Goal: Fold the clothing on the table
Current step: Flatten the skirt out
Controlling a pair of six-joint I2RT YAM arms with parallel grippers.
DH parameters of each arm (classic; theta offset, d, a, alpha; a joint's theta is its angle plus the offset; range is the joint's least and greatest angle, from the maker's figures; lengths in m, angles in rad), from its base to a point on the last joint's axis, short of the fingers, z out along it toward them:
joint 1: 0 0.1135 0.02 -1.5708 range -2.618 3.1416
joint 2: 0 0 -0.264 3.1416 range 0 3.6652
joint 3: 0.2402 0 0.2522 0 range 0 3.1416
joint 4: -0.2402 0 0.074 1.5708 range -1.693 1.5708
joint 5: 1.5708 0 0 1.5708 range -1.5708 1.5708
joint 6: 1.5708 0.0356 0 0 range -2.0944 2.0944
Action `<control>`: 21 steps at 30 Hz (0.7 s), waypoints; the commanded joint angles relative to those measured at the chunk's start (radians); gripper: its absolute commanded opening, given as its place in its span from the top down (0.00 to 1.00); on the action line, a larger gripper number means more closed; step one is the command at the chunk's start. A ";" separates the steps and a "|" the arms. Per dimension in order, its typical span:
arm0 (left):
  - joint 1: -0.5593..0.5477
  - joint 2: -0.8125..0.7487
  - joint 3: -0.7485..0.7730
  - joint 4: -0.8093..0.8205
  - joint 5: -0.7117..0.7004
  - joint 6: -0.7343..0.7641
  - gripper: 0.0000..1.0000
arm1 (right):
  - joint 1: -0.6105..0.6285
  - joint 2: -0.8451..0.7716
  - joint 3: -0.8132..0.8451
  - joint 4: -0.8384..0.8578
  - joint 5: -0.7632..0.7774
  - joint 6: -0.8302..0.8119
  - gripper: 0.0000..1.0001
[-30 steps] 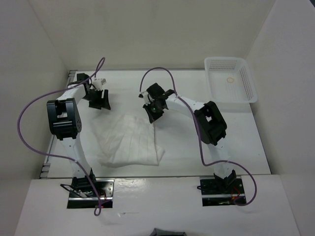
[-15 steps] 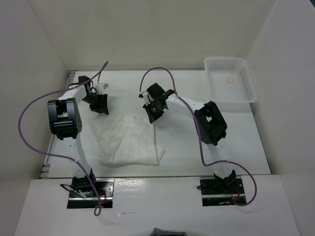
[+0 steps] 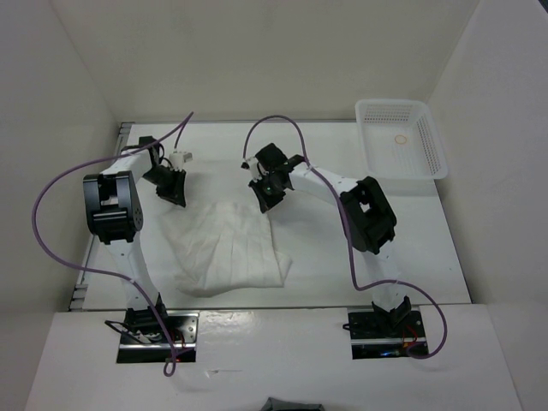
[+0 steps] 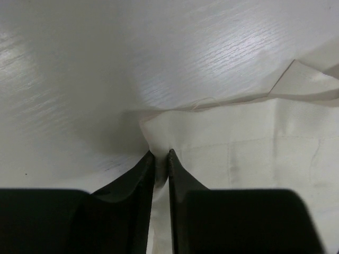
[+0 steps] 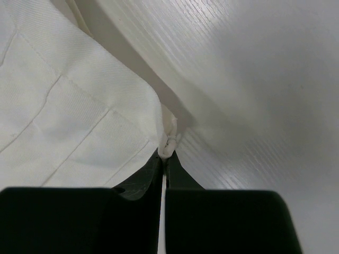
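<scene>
Left gripper [image 4: 160,157] first. Its own wrist camera shows the two black fingers [image 4: 139,180] almost together. Only a thin slit is left, and the edge of the garment [image 4: 254,148] runs straight into that slit. So it has a pinch on the cloth, right beside a corner of it, low over the white table [image 4: 79,63].

Over to the right gripper [image 5: 164,154], seen from its wrist. The jaws are fully closed, and a small rolled bit of hem is nipped at the very tips. Cloth with straight stitched lines spreads to the left of that view, with bare tabletop to the right.

Neither wrist camera shows the other arm, and neither shows the garment's outline. The overhead view supplies both. The left gripper is at the far left corner of the cloth and the right gripper at its far right corner, so the far edge runs between them. From there the garment fans out toward the near edge of the table, lying in the left and middle part between the two arms. From above, the jaw gaps cannot be made out.

Further out, a white lattice basket [image 3: 401,141] sits at the far right corner of the table with a small ring [image 3: 400,139] inside. It is well apart from the cloth. Purple cables [image 3: 51,197] loop off both arms.
</scene>
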 commanded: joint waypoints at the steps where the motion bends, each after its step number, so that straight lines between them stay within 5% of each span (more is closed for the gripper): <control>1: -0.004 -0.019 0.000 -0.023 0.020 0.019 0.79 | 0.006 -0.074 0.002 0.031 0.012 -0.010 1.00; 5: -0.004 -0.031 0.033 -0.010 0.077 -0.001 1.00 | 0.006 -0.094 -0.007 0.031 0.046 -0.019 1.00; 21: -0.013 -0.629 -0.009 0.059 0.126 -0.059 1.00 | -0.038 -0.566 -0.029 -0.006 0.278 -0.111 1.00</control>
